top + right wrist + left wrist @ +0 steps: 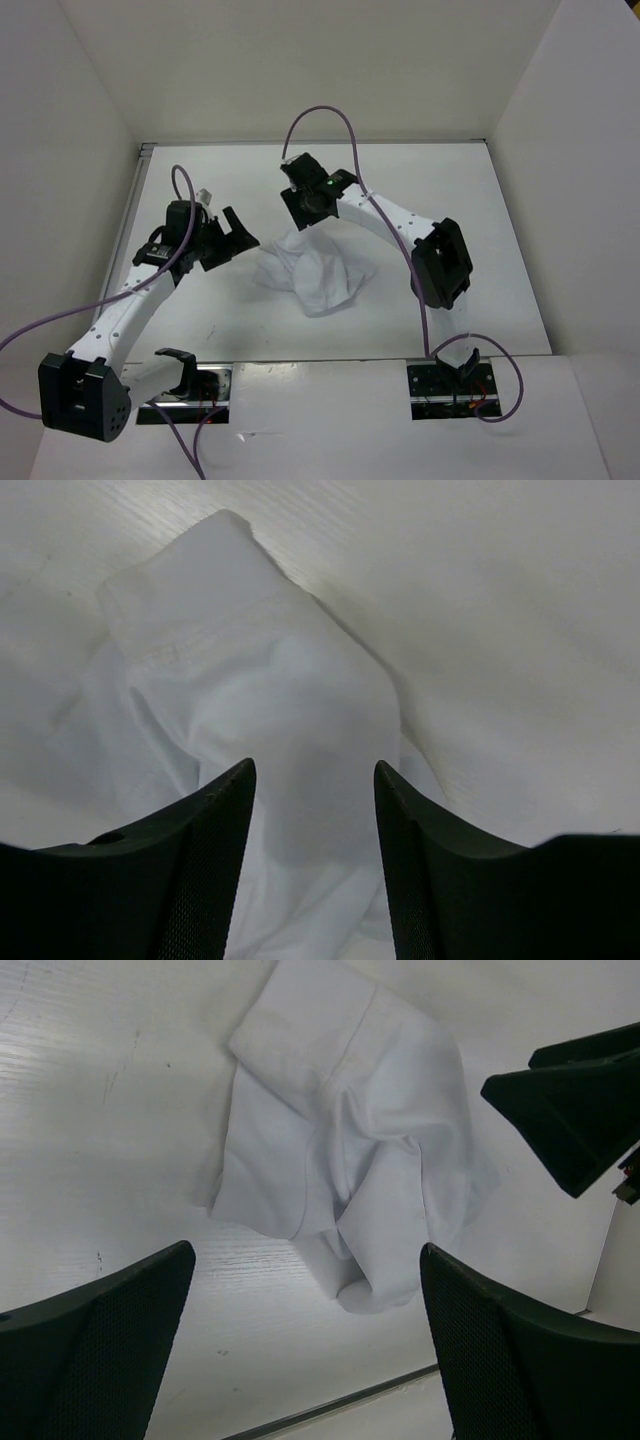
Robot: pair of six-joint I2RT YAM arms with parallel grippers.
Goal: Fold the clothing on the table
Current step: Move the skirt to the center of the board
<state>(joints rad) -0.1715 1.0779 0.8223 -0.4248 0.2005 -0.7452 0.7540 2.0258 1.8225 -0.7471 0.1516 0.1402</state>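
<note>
Crumpled white clothing (350,1160) on table (100,1110), just beyond L gripper (307,1248), jaws wide apart.

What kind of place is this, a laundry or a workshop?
Probably a robot test booth, not a laundry: a white table boxed in by plain white walls, a left arm and right arm bolted at its near edge, and one crumpled white cloth.

1. Crumpled clothing (310,275) sits mid-tabletop (490,220), with bare surface all round it.
2. The right claw (312,770) hangs over its far part, and the left claw (238,235) is just beside it.
3. Walls (90,150) close three sides.
</note>
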